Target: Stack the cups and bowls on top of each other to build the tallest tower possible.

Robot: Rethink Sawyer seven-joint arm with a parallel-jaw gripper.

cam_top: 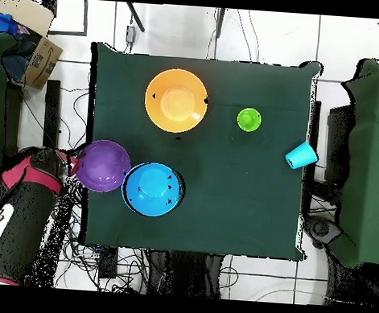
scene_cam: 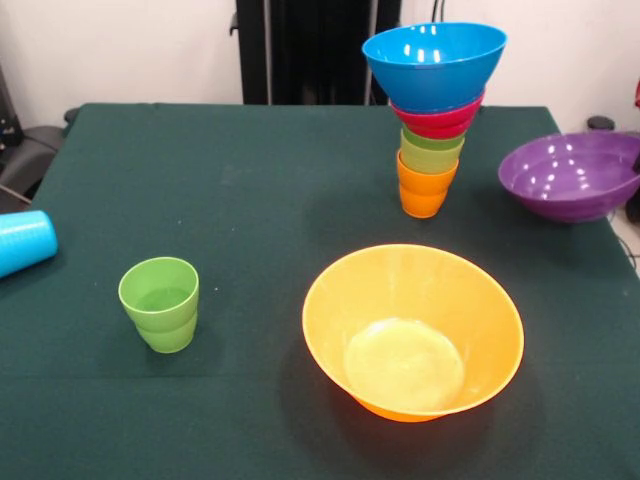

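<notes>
Cups and bowls, glossy plastic, are spread on a dark green cloth-covered table (scene_cam: 250, 190). One tower (scene_cam: 432, 120) near the far edge is made of four visible pieces: orange cup, green cup, red bowl, blue bowl. Three bowls in all are counted apart from the red one: blue, purple (scene_cam: 572, 175), large orange (scene_cam: 412, 330). One stepped green cup (scene_cam: 160, 303) stands alone; one light blue cup (scene_cam: 22, 241) lies at the table's edge. The gripper is closed on the purple bowl's rim.

Blue bowl (scene_cam: 435, 62) tops red bowl (scene_cam: 438, 118), green cup (scene_cam: 431, 150) and orange cup (scene_cam: 426, 188); dark green tablecloth (scene_cam: 250, 200).

Front camera faces pedestal; overhead straight down; both share table (scene_cam: 250, 200)
</notes>
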